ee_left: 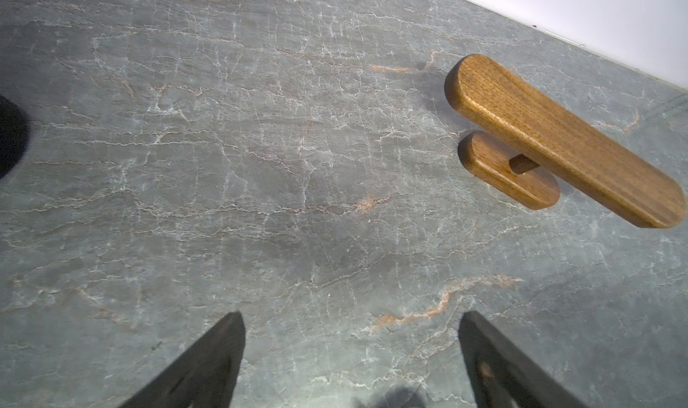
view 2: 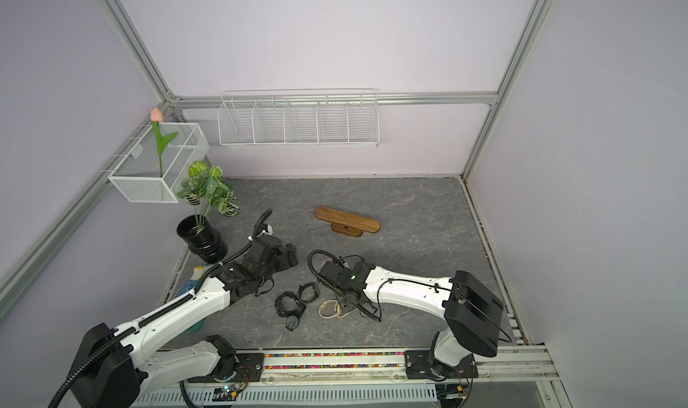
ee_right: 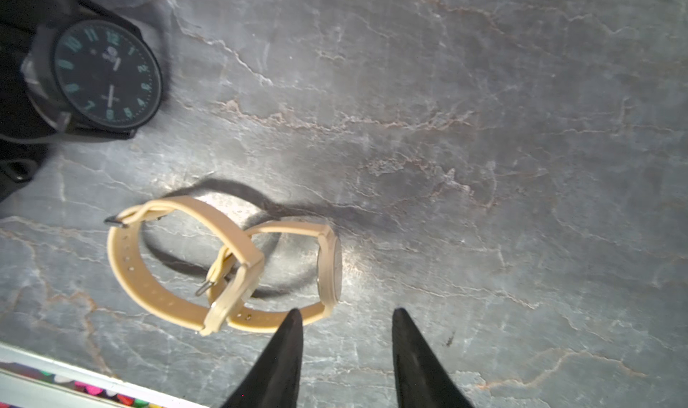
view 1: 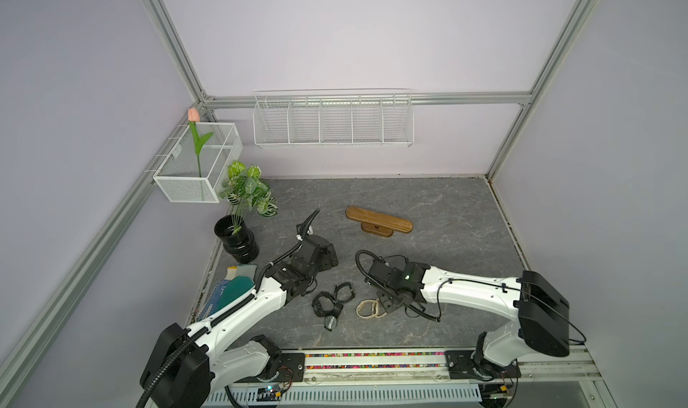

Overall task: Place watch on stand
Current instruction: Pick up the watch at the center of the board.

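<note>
Counter is a grey, stone-look slab, matte, with pale and rusty veins. The stand is a long dark brown wooden bar with rounded ends and visible grain. It sits on a short peg above a smaller oval wooden base, and the bar is bare. It stands around the middle of the counter, toward the back edge, skewed to that edge. The beige watches are two. They have smooth rubbery straps with punched holes and small metal buckle pins, buckled into loops, and they lie on their sides with the straps overlapping. I cannot tell if they are linked. They lie near the front edge, about mid-width, well apart from the stand. The black watches are clustered just beside them toward the left edge, and one shows a round dark dial with teal numerals. My right arm reaches in from the front right corner, forearm low, wrist bent down over the beige pair. My right gripper is partly open with nothing in it and bare counter between the black tapered fingers. One fingertip sits right at the strap of the nearer beige watch, and I cannot tell if they touch. My left arm comes from the front left corner, elbow low, wrist raised off the counter and facing the stand. My left gripper is spread wide and empty.
</note>
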Tool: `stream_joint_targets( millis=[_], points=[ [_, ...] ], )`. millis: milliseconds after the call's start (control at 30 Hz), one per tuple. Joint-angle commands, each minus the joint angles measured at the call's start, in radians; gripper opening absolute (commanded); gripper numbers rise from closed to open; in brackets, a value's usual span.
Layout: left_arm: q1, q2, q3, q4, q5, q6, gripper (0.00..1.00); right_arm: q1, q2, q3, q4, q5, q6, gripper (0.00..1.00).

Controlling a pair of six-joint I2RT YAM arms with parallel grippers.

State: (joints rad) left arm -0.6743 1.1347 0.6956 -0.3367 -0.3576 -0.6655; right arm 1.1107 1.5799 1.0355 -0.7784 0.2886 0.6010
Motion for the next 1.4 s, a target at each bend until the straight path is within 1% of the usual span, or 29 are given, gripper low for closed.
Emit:
stream_joint_targets(
  millis=[0, 100, 267, 400, 500, 700, 833, 900, 1000, 1100, 1200, 1300, 1367],
  points=[
    [-0.003, -0.015, 0.004, 0.005, -0.024, -0.015, 0.92, 0.003, 0.052, 0.010, 0.003, -0.026, -0.002, 0.39],
    [-0.002, -0.020, 0.001, 0.000, -0.029, -0.014, 0.92, 0.004, 0.088, 0.023, -0.001, -0.029, -0.010, 0.32],
    [-0.002, -0.024, -0.002, -0.009, -0.035, -0.014, 0.92, 0.006, 0.118, 0.036, 0.013, -0.035, -0.023, 0.19],
    [-0.002, -0.026, -0.005, -0.012, -0.040, -0.013, 0.92, 0.010, 0.115, 0.040, 0.000, 0.007, -0.025, 0.11],
    [-0.003, -0.024, -0.005, -0.011, -0.039, -0.016, 0.92, 0.010, 0.097, 0.047, -0.032, 0.070, -0.026, 0.07],
    [-0.002, -0.009, 0.006, 0.002, -0.034, -0.018, 0.92, 0.009, 0.020, 0.070, -0.106, 0.213, -0.052, 0.07],
    [-0.002, 0.001, 0.085, -0.062, -0.024, -0.025, 0.92, -0.008, 0.002, 0.096, -0.171, 0.330, -0.071, 0.07],
    [-0.003, -0.014, 0.106, -0.082, -0.009, -0.032, 0.92, -0.025, 0.003, 0.122, -0.248, 0.391, -0.084, 0.07],
    [-0.002, -0.041, 0.096, -0.076, -0.003, -0.073, 0.92, -0.051, -0.017, 0.139, -0.283, 0.454, -0.116, 0.07],
    [-0.002, -0.058, 0.068, -0.035, 0.046, -0.082, 0.92, -0.064, -0.052, 0.151, -0.279, 0.491, -0.140, 0.07],
    [-0.002, -0.057, 0.036, 0.013, 0.104, -0.083, 0.90, -0.066, -0.079, 0.164, -0.263, 0.501, -0.149, 0.07],
    [-0.007, -0.052, -0.007, 0.096, 0.157, -0.089, 0.85, -0.075, -0.116, 0.149, -0.189, 0.428, -0.155, 0.07],
    [-0.025, -0.042, -0.013, 0.131, 0.169, -0.092, 0.83, -0.077, -0.136, 0.143, -0.131, 0.375, -0.142, 0.07]
  ],
)
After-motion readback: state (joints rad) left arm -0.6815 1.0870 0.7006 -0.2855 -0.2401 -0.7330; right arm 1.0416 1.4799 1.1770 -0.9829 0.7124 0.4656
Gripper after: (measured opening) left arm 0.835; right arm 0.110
